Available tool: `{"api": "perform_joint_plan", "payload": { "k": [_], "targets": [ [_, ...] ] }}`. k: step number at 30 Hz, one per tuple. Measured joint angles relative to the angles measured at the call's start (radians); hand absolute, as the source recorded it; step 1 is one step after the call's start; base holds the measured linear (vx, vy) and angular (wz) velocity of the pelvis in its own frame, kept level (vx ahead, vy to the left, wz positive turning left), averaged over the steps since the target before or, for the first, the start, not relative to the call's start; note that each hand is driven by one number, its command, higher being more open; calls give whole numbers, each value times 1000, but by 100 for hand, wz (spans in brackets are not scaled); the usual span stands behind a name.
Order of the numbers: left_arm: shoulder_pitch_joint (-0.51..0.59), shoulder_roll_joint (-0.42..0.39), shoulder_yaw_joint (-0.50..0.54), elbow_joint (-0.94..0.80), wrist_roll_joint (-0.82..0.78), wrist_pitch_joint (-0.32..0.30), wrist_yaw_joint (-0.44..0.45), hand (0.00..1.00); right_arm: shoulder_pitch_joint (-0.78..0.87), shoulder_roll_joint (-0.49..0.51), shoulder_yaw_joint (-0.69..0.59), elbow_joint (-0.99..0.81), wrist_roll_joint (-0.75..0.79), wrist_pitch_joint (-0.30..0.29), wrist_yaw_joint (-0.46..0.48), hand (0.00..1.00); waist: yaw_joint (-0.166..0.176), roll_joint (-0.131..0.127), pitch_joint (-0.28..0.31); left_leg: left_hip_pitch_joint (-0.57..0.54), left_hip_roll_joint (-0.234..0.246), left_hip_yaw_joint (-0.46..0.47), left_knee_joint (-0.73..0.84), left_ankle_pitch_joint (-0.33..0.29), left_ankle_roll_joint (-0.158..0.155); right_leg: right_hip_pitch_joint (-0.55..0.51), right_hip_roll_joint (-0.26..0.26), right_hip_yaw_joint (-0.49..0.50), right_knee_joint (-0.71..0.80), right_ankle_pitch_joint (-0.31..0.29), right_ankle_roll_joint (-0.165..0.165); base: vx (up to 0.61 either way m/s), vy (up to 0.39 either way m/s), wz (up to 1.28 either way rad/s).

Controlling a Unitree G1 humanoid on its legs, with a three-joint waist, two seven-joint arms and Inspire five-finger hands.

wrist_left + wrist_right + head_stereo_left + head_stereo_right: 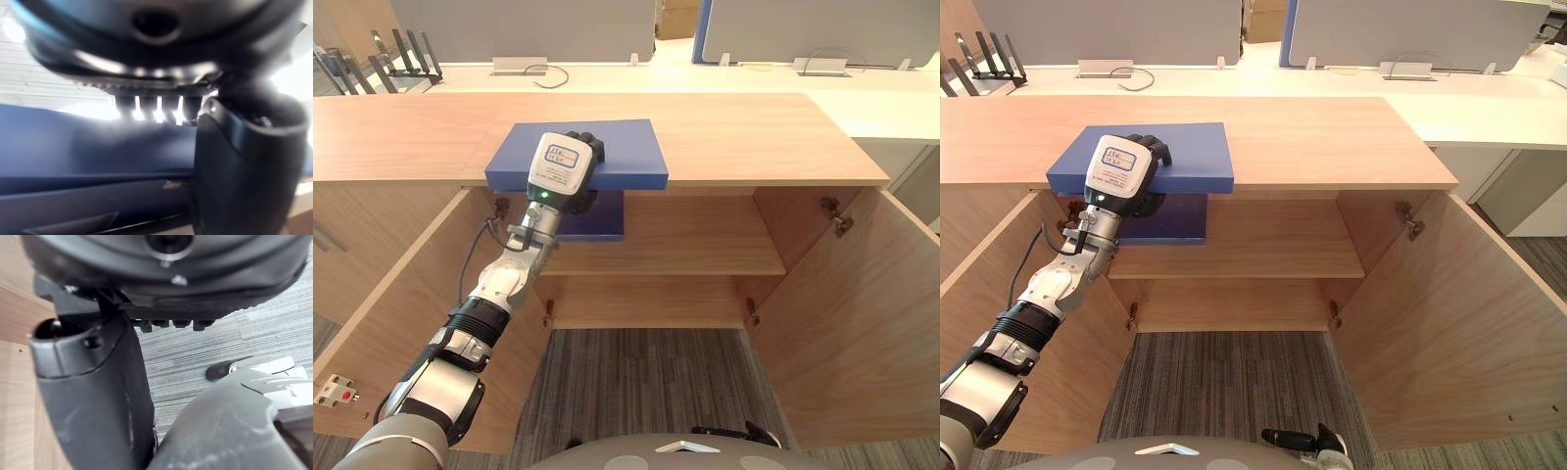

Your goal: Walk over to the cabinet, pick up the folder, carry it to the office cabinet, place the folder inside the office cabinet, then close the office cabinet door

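Wooden cabinet top, folder overhanging front edge, left robot hand grasping it, doors open below

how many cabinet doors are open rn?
2. The left door is swung out beside the left hand, which grips the folder. The right door is swung out on the right side. No others seem hidden.

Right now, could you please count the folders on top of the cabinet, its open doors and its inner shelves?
blue folder: 1
open cabinet doors: 2
inner shelf: 1
Total: 4
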Motion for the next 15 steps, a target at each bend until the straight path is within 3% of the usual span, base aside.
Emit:
{"api": "perform_joint_plan", "payload": {
  "k": [15],
  "targets": [
    [115,-23,79,-237,-87,-18,-15,0,0,0,1,5,-2,0,-4,100,6,-3,10,-1,1,3,4,-8,0,-4,0,3,6,-2,-4,0,0,0]
  ]
}}
